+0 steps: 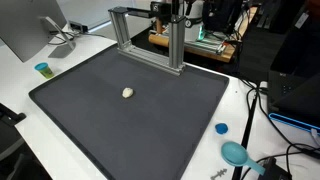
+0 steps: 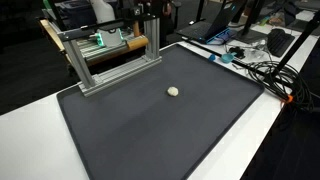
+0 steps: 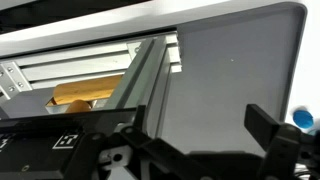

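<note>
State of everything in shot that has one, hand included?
hand: open, empty, near the aluminium frame
aluminium frame: upright at the edge of the mat
pale lump: lying loose mid-mat, untouched
blue cap: lying flat on the table, off the mat

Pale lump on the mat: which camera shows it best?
An exterior view: the pale lump sits unobstructed near centre on the dark mat. Both exterior views show it small but clear. The wrist view misses it, showing metal frame and mat.
</note>
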`<state>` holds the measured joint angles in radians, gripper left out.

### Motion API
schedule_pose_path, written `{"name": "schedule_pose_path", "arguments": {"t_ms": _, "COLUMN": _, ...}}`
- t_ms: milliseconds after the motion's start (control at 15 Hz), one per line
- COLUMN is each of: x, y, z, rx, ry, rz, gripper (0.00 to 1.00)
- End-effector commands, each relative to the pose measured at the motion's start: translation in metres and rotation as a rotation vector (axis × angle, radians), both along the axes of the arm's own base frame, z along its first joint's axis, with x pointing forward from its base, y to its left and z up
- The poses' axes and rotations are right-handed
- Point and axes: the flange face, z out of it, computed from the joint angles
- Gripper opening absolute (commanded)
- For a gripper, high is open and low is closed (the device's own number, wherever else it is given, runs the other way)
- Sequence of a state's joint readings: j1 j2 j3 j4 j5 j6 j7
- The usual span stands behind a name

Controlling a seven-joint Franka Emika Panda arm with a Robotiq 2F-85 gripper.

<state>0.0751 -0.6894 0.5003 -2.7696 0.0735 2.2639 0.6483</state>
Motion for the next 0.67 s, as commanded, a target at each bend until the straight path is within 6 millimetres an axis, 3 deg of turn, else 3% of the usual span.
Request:
{"name": "schedule_pose_path", "arguments": {"t_ms": 0, "x": 0.0001, "y": -0.0003, "z": 0.0004, "rx": -0.001, "ry": 0.001, "rz": 0.000, "gripper": 1.00}}
{"name": "schedule_pose_path", "arguments": {"t_ms": 533, "x": 0.0002, "y": -0.0004, "z": 0.0003, "rx": -0.001, "ry": 0.001, "rz": -0.001, "gripper": 1.00}}
{"name": "schedule_pose_path", "arguments": {"t_ms": 600, "x": -0.0012, "y": 0.0014, "z": 0.0078, "rx": 0.002, "ry": -0.007, "rz": 0.007, "gripper": 1.00}}
